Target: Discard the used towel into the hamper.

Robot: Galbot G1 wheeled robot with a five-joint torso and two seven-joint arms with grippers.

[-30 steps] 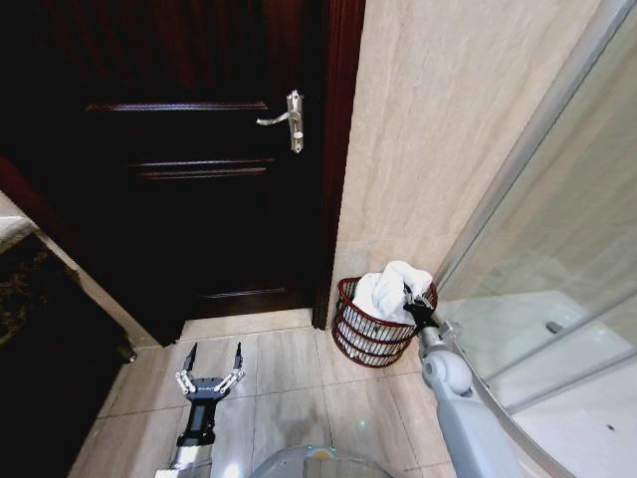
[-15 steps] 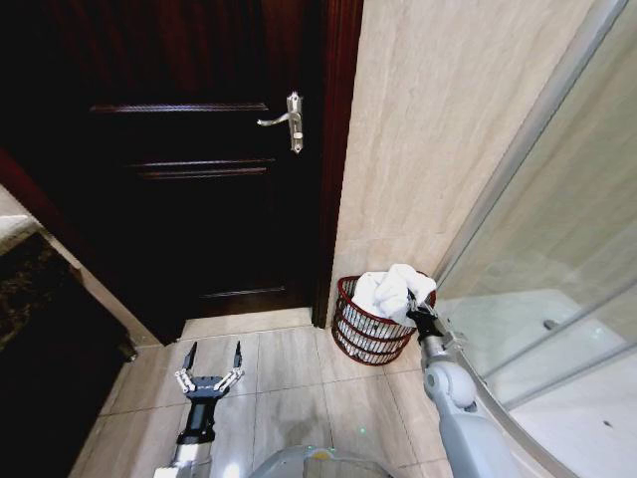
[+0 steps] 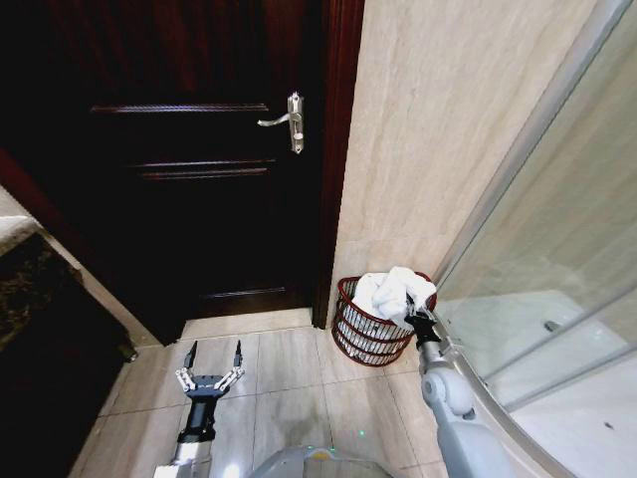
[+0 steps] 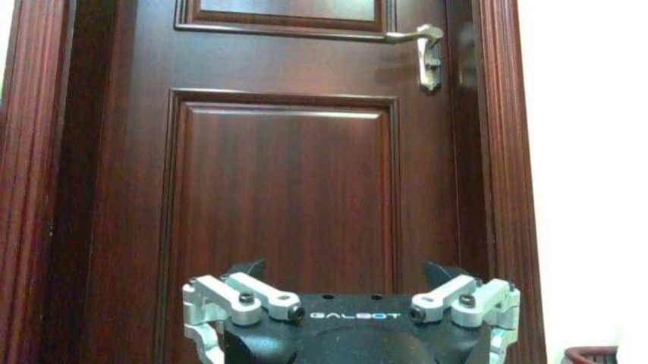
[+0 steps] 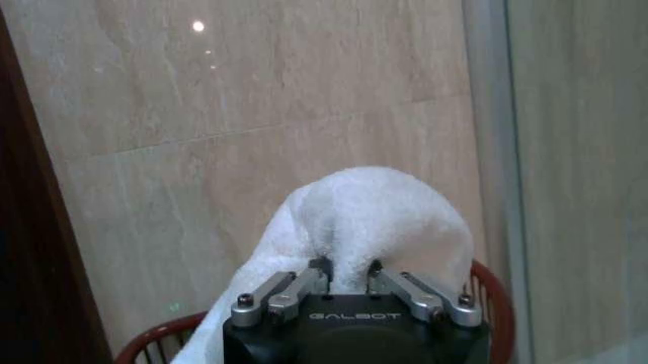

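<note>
The white towel (image 3: 394, 291) is heaped on top of the hamper (image 3: 366, 334), a dark red wire basket on the floor against the tiled wall. My right gripper (image 3: 420, 321) is at the towel's near right edge, above the hamper's rim. In the right wrist view the right gripper (image 5: 347, 270) has its fingers close together on a fold of the towel (image 5: 377, 216), with the hamper's rim (image 5: 493, 303) curving below. My left gripper (image 3: 211, 362) hangs open over the floor tiles to the left, facing the door; its fingers (image 4: 248, 268) hold nothing.
A dark wooden door (image 3: 199, 169) with a silver handle (image 3: 289, 119) is shut, left of the hamper. A glass shower screen (image 3: 557, 259) curves along the right. A dark cabinet (image 3: 40, 339) stands at the left. Open floor tiles (image 3: 299, 378) lie between.
My right gripper has come slightly down and toward me along the towel's right edge, and the towel's top has settled a little. The left arm has not moved.
</note>
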